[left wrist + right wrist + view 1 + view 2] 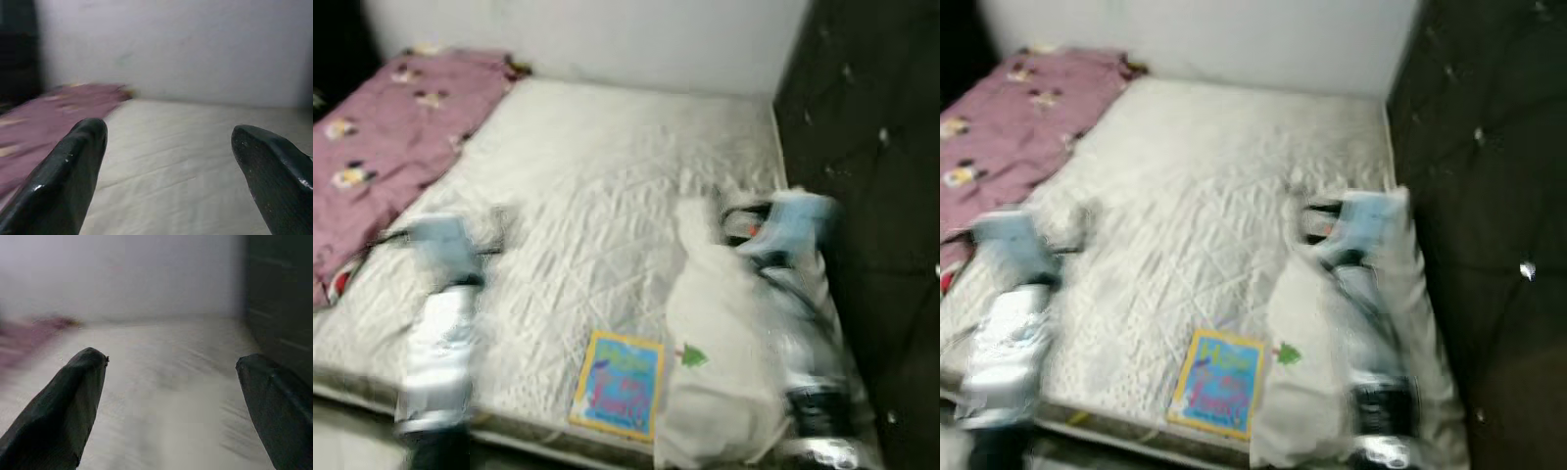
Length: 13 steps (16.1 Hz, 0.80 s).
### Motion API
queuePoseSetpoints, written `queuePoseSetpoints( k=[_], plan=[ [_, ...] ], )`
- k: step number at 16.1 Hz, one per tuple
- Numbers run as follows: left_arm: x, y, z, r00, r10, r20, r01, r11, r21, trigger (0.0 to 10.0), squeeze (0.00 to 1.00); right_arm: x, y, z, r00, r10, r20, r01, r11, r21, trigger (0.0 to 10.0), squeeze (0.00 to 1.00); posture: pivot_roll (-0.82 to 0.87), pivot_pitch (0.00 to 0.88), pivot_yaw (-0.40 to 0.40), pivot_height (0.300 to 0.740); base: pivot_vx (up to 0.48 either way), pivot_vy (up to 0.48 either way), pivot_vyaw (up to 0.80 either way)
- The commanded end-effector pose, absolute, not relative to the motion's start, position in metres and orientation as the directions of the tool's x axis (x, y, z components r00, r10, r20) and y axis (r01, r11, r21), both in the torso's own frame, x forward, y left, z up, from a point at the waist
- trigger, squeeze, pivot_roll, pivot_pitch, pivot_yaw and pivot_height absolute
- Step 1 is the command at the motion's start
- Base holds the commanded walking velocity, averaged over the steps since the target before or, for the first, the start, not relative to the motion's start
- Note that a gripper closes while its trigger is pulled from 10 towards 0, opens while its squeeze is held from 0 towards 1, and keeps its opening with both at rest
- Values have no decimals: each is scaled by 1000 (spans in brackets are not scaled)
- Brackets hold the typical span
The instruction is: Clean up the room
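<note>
A bare white mattress (607, 176) lies in front of me. A colourful children's book (619, 384) rests flat near its front edge. Right of the book lies a white cloth or pillow (715, 333) with a small green mark. My left gripper (168, 132) hovers open above the mattress's left part, holding nothing, and appears blurred in the head view (494, 235). My right gripper (171, 362) is open too and holds nothing. It reaches over the far end of the white cloth (734, 223). Both arms are smeared by motion.
A crumpled pink blanket (391, 137) with small prints covers the mattress's far left. A white wall (607, 39) stands behind the bed. A dark tufted panel (871, 147) runs along the right side.
</note>
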<state>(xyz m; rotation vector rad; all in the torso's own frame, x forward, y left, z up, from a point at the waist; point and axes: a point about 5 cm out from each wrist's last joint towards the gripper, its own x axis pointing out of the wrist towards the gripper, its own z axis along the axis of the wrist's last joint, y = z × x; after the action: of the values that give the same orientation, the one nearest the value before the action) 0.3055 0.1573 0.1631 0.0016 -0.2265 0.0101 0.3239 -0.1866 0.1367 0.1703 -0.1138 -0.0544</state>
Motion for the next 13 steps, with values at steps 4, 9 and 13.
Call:
queuePoseSetpoints(
  k=[4,9,13],
  plan=[
    [294,177,154,972,117,206,-115,993,-19,10000,0,323,-159,140,993,56,100,-69,989,128,10000,0,-40,0,-70,740,0,0,0],
    [284,175,150,984,85,159,-80,996,-41,10000,0,324,-150,138,995,36,91,-47,991,126,10000,0,-12,0,-32,740,0,0,0],
    [289,177,153,985,83,152,-74,995,-65,10000,0,317,-144,131,998,41,55,-49,986,159,10000,0,-30,0,-29,740,0,268,-600]
  ],
)
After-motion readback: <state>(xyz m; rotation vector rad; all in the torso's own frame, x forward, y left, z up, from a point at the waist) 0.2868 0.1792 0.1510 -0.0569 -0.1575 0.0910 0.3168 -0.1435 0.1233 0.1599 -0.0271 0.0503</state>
